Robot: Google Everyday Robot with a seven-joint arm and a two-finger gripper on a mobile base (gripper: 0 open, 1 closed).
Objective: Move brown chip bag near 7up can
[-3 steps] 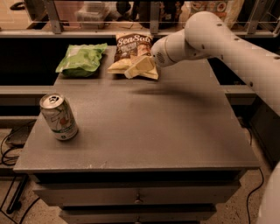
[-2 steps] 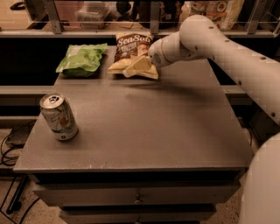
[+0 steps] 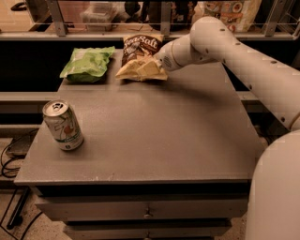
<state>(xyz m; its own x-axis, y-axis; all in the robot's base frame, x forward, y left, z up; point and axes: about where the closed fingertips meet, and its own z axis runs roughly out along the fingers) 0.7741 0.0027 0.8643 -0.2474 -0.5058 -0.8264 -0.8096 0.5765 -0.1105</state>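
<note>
The brown chip bag (image 3: 139, 57), dark brown on top with white "Sea Salt" lettering and pale yellow below, lies at the far middle of the grey table (image 3: 164, 140). My gripper (image 3: 154, 63) is at the bag's right edge, reaching in from the right, and its tan finger shows over the bag's lower front. The 7up can (image 3: 63, 125), silver-white with green and red markings, stands upright near the table's front left corner, far from the bag.
A green chip bag (image 3: 87, 63) lies at the far left of the table, just left of the brown bag. A shelf rail with boxes (image 3: 98, 11) runs behind the table. My white arm (image 3: 243, 61) spans the right side. Drawers (image 3: 145, 211) sit below the front edge.
My arm has shifted a little to the left, closer onto the brown chip bag. The brown bag has shifted a little; the can and the green bag have not moved.
</note>
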